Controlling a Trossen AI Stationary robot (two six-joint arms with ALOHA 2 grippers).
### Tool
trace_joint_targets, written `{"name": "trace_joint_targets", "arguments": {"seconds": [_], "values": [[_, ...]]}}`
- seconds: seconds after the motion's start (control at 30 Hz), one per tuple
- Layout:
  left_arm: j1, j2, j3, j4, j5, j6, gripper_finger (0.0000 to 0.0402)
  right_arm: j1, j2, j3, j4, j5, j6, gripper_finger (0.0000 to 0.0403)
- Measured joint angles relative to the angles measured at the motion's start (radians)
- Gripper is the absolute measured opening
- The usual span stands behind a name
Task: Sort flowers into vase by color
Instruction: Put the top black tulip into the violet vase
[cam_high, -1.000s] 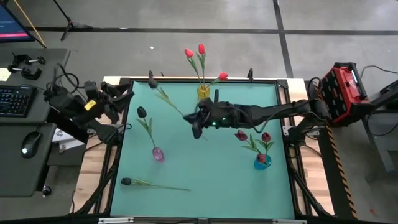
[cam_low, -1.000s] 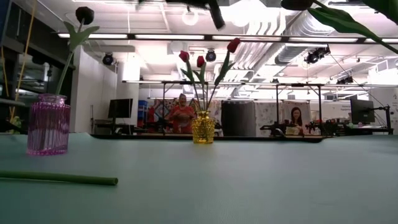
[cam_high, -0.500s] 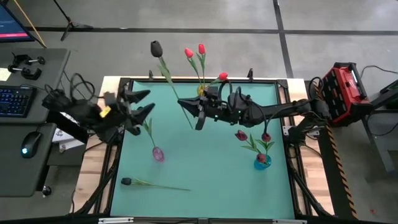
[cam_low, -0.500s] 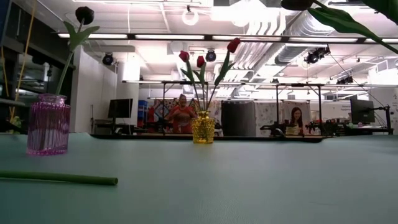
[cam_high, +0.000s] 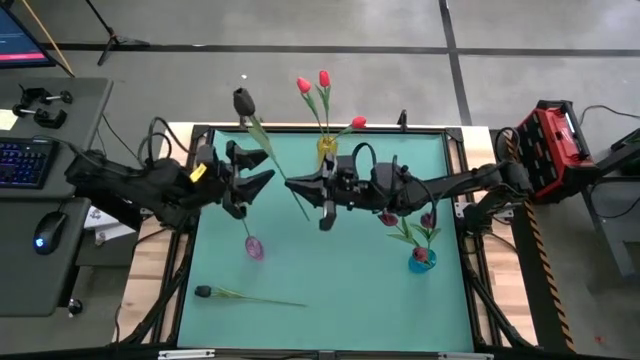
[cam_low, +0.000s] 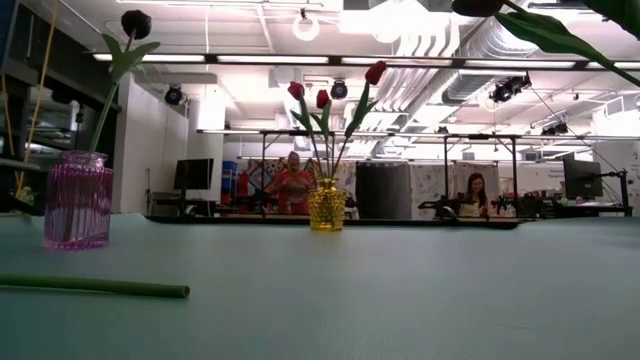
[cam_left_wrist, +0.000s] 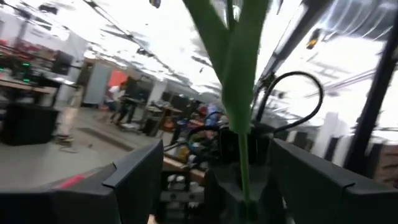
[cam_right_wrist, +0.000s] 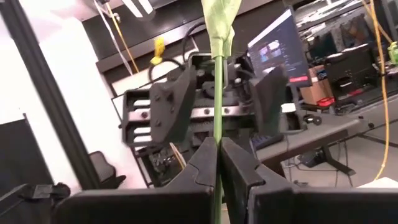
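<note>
High view: handing over a black tulip (cam_high: 243, 101), stem held above the table (cam_high: 340, 290) near the yellow vase (cam_high: 327, 147). Right jaws (cam_high: 316, 188) clamped on it; left jaws (cam_high: 256, 172) apart. Next: close left jaws on stem.

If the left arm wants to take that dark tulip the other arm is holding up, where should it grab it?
Probably on the bare stem of the dark tulip, between its head and the right end effector, which is shut on the lower stem. The stem slants up toward the left end effector, whose open fingers already face it, so coming straight in from the left side seems simplest.
</note>
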Motion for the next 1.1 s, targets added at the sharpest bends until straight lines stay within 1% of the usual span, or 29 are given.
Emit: {"name": "trace_joint_targets", "arguments": {"seconds": [0.1, 0.23, 0.33, 0.6, 0.67, 0.73, 0.83, 0.9, 0.97, 1.07, 1.1], "values": [[0.013, 0.028, 0.000, 0.050, 0.062, -0.007, 0.0280, 0.007, 0.000, 0.000, 0.000, -0.001, 0.000, 0.0000], [0.020, 0.055, 0.000, 0.121, 0.104, 0.014, 0.0280, 0.010, 0.000, 0.000, -0.001, -0.015, 0.002, 0.0000], [0.026, 0.067, 0.000, 0.144, 0.107, 0.015, 0.0280, 0.014, 0.000, 0.000, -0.010, -0.038, 0.005, 0.0000], [0.026, 0.070, 0.000, 0.158, 0.107, 0.050, 0.0280, 0.045, 0.000, 0.000, -0.093, -0.041, 0.007, 0.0000], [0.026, 0.070, 0.000, 0.165, 0.107, 0.051, 0.0276, 0.049, 0.000, 0.000, -0.106, -0.039, 0.007, 0.0000], [0.026, 0.070, 0.000, 0.166, 0.106, 0.062, 0.0264, 0.049, 0.000, 0.000, -0.106, -0.038, 0.007, 0.0000], [0.026, 0.066, 0.000, 0.164, 0.106, 0.089, 0.0225, 0.049, 0.000, 0.000, -0.107, -0.037, 0.004, 0.0000], [0.026, 0.063, 0.000, 0.166, 0.106, 0.094, 0.0185, 0.048, 0.000, 0.000, -0.107, -0.037, 0.003, 0.0000], [0.026, 0.052, 0.000, 0.155, 0.107, 0.113, 0.0131, 0.048, 0.000, 0.000, -0.107, -0.034, 0.002, 0.0000], [0.026, 0.031, 0.000, 0.127, 0.108, 0.139, 0.0037, 0.048, 0.000, 0.000, -0.126, -0.030, 0.002, 0.0000], [0.025, 0.020, 0.000, 0.109, 0.111, 0.141, 0.0019, 0.047, 0.000, 0.000, -0.132, -0.029, 0.001, 0.0000]]}}
